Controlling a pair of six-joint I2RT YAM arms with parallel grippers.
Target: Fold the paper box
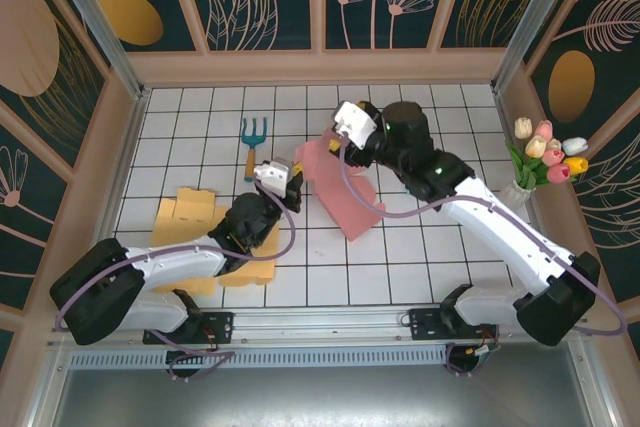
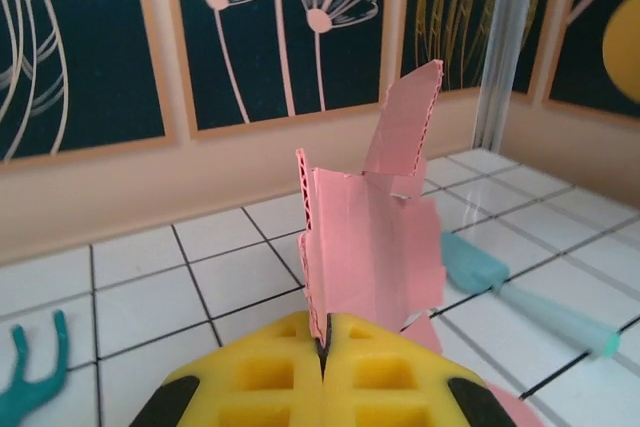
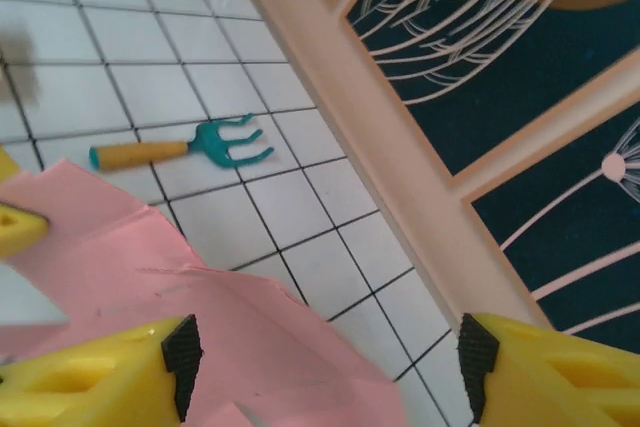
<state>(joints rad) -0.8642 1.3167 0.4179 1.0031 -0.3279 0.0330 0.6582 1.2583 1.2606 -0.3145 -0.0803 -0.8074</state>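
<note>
The pink paper box (image 1: pixel 345 197) lies partly unfolded mid-table, its near-left edge lifted. My left gripper (image 1: pixel 296 180) is shut on that edge. In the left wrist view the yellow fingers (image 2: pixel 270 377) pinch the corrugated panel (image 2: pixel 365 237), which stands upright with a flap pointing up behind it. My right gripper (image 1: pixel 336 143) hovers open over the box's far end. In the right wrist view, one of its fingers (image 3: pixel 95 379) lies against the pink sheet (image 3: pixel 215 322), and the other finger (image 3: pixel 560 377) stands wide apart over the tiles.
A flat yellow cardboard sheet (image 1: pixel 195 227) lies at the left under my left arm. A teal hand rake (image 1: pixel 252 143) with an orange handle lies behind it. A teal tool (image 2: pixel 520 292) lies right of the box. Tulips in a vase (image 1: pixel 545 159) stand at the right wall.
</note>
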